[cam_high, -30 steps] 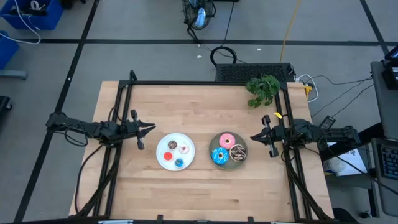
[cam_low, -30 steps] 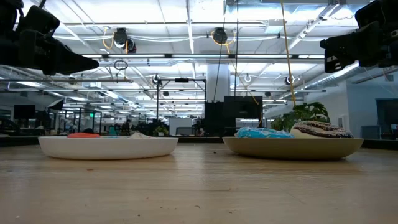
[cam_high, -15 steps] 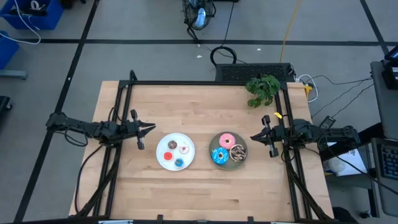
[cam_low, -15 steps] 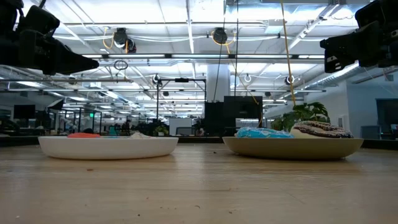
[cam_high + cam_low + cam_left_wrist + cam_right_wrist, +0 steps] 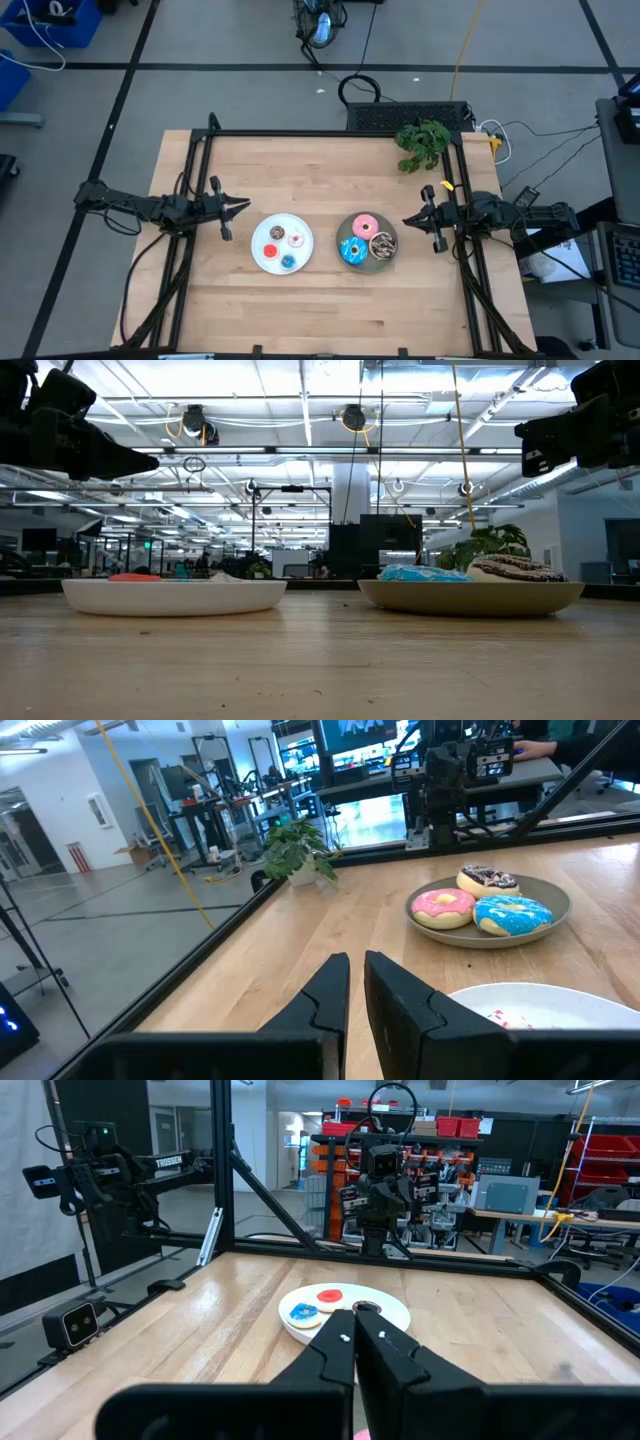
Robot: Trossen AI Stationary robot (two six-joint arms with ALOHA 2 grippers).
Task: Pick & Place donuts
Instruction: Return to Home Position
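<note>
Checking both arms: I see the left gripper (image 5: 242, 206) above the table, left of the white plate (image 5: 257, 232), jaws pinched narrow w/ nothing between. The right gripper (image 5: 408, 221) sits right of the grey plate (image 5: 369, 266), same condition (neither touches a plate). Grey plate holds pink donut (image 5: 366, 225), brown sprinkled donut (image 5: 383, 243) and blue donut (image 5: 351, 251). The tiny donuts (image 5: 296, 238) lie on the white plate.

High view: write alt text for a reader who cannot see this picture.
From above: a white plate with four tiny donuts and, beside it, a grey plate with three larger donuts, on a wooden table. The left gripper and right gripper flank the plates, holding nothing.
</note>
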